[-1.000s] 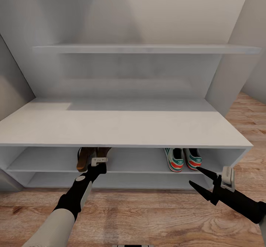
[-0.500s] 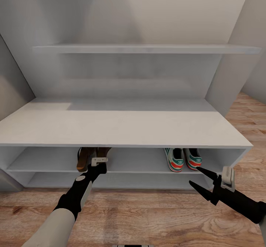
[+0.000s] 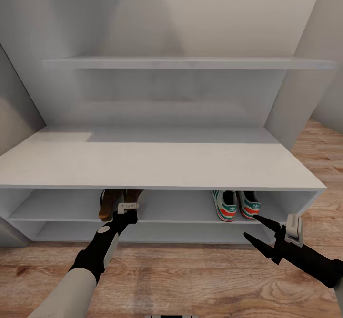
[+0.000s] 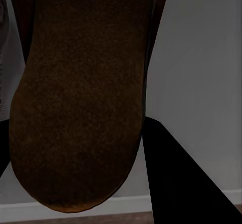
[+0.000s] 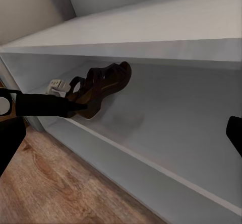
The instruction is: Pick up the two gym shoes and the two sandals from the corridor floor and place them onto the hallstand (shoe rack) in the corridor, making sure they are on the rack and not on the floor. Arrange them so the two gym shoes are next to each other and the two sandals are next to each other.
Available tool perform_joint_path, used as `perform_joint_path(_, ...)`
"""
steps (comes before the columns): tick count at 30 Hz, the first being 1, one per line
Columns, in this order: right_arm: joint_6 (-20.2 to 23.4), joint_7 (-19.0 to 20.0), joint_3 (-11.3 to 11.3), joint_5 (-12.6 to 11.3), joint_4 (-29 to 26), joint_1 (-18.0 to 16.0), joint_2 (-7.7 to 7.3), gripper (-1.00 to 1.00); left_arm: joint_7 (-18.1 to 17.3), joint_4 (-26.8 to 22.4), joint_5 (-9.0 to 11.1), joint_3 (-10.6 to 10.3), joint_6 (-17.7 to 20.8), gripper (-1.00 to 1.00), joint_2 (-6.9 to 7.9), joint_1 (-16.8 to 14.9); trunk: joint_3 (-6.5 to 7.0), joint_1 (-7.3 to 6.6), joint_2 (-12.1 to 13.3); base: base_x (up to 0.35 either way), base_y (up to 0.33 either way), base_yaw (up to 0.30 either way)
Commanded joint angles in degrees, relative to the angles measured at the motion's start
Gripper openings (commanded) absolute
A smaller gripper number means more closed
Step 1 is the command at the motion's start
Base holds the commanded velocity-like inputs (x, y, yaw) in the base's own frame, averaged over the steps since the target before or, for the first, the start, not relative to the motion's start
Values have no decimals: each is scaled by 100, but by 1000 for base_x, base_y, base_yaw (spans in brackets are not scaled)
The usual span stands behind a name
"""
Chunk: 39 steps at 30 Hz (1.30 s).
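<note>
Pale grey, the long low bench-like hallstand [image 3: 157, 165] carries everything on its upper open shelf. Nothing has moved since a second ago. The dark brown leather sandals [image 3: 114, 203] sit at about seven o'clock from the rack's middle, the left pincer [image 3: 125, 212] closed on the heel of one sandal, its tan sole [image 4: 80, 98] close before the wrist camera. The cream-white sneakers with green stripes and orange-red heels [image 3: 236, 204] stand side by side at five o'clock; the small heel logo is the Adidas trefoil. The right pincer [image 3: 255, 228] hovers wide over the brown wood-plank floor [image 3: 190, 280], empty.
</note>
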Motion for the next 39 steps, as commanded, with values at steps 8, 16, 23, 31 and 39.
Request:
perform_joint_path(8,60,21,-3,-26,0,-3,-1,100,-61,-13,-77,50,16,-100,-11,-2,-5,-1,-2,0,66,0)
perform_joint_path(16,60,25,-3,-25,0,-3,-3,100,-65,-12,-83,44,12,-100,-16,-2,-5,-1,-2,0,26,0)
perform_joint_path(23,60,22,-3,-25,0,-3,-2,100,-63,-12,-85,37,24,-100,-17,-2,-5,-1,-2,0,7,0)
perform_joint_path(31,60,21,-3,-26,0,-3,-1,100,-61,-10,-85,34,41,100,-18,-2,-5,-1,-2,0,2,0)
perform_joint_path(39,60,24,-3,-26,0,-3,-6,100,-62,-5,-86,33,45,100,-18,-2,-5,-1,-2,0,0,0)
